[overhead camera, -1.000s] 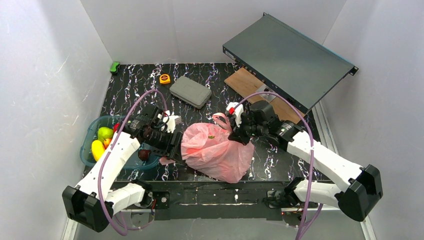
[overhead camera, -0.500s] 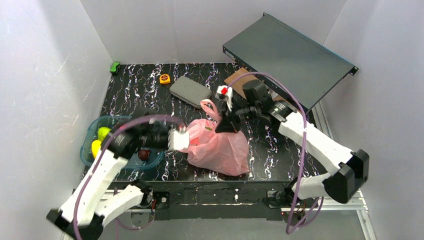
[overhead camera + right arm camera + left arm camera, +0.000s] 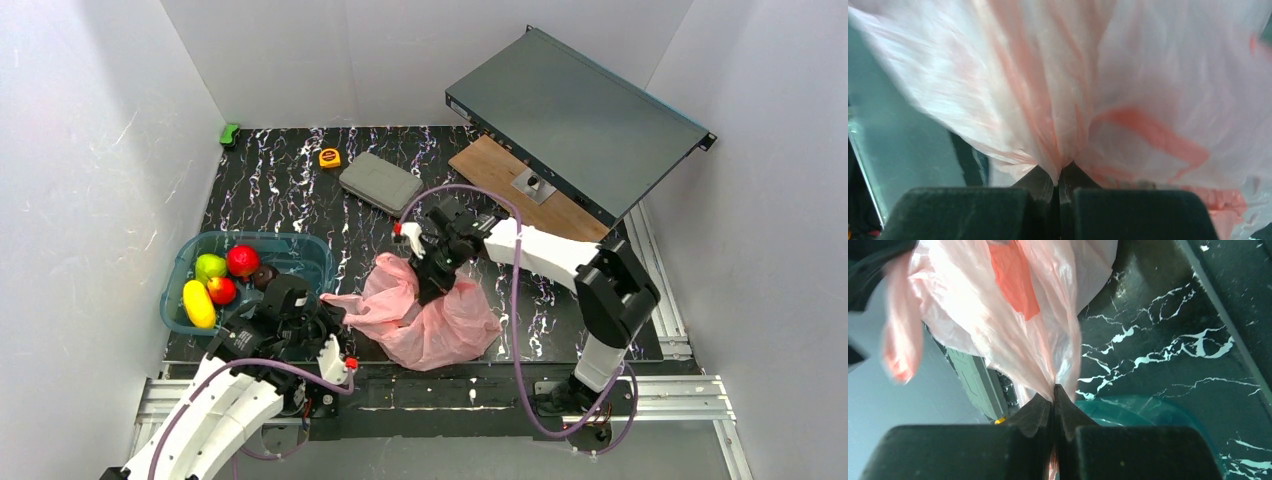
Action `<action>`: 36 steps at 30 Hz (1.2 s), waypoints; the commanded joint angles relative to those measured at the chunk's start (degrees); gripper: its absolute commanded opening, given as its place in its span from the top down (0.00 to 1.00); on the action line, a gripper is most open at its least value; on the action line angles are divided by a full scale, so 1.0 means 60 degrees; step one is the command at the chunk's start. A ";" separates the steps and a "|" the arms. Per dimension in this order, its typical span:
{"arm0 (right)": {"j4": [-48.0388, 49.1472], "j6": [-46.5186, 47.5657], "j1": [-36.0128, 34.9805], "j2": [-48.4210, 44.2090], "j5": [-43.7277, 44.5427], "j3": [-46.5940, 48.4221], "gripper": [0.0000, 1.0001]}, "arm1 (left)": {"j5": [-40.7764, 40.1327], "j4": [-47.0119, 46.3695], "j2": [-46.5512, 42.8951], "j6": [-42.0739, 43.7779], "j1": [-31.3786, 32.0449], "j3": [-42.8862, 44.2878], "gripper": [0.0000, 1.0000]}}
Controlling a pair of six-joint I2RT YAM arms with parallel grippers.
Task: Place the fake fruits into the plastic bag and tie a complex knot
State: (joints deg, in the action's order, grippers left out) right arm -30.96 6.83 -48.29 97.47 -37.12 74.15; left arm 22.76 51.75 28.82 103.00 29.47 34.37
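The pink plastic bag [image 3: 440, 325] lies crumpled on the black marbled table in the top view. Its left corner is stretched out to my left gripper [image 3: 322, 305]. In the left wrist view that gripper [image 3: 1054, 390] is shut on a pinch of the bag [image 3: 998, 315]. My right gripper [image 3: 432, 275] is at the bag's top edge. In the right wrist view it [image 3: 1058, 175] is shut on a fold of the bag [image 3: 1148, 75]. The fake fruits, a yellow one [image 3: 197, 302], a green one [image 3: 209, 266], a red one [image 3: 242, 260] and others, lie in the teal tub [image 3: 300, 242]. No knot is in view.
A grey case [image 3: 380, 183], a yellow tape measure [image 3: 329, 157] and a green toy [image 3: 230, 133] lie at the back. A black rack unit [image 3: 575, 120] rests tilted over a wooden board [image 3: 495, 165] at the back right. White walls enclose the table.
My left gripper shut on the bag's left corner and turned nearly in place, uncovering more of the tub. My right gripper moved left and nearer with the bag's top edge.
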 commanded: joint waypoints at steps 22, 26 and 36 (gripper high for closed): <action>-0.0261 0.0636 0.0109 0.0023 0.2187 -0.1083 0.99 | 0.0645 0.5383 0.7522 -2.0238 -0.8279 0.5282 0.02; -0.0276 0.0674 0.0124 0.0000 0.2173 -0.1014 0.99 | 0.0992 0.5462 0.6927 -2.0895 -0.8332 0.4434 0.02; -0.0317 0.0722 0.0124 -0.0024 0.2114 -0.0991 0.99 | 0.1628 0.4339 0.6626 -2.1781 -0.8194 0.2648 0.11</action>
State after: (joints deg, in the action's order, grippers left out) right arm -32.99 10.87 -47.68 99.74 -24.12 67.26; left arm 30.15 80.16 68.05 -23.29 -20.12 52.07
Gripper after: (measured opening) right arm 0.032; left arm 0.893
